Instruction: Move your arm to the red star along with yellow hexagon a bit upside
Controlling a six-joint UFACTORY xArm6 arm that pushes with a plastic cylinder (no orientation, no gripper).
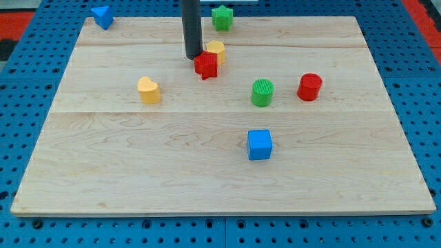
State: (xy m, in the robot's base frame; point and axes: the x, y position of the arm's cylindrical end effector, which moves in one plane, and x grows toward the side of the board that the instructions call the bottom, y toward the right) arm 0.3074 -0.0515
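A pale wooden board [138, 165] with faint grain lies on a blue perforated table [21, 227]. My tip [192, 56] is dark grey. The star [205, 65] at its 4 o'clock is red, the hexagon [217, 48] yellow, the cube [260, 145] blue.

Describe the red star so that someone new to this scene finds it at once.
Start at the wooden board and look near its top edge, at the dark rod. My tip ends just left of the red star. The yellow hexagon touches it behind; the red cylinder is round and stands alone.
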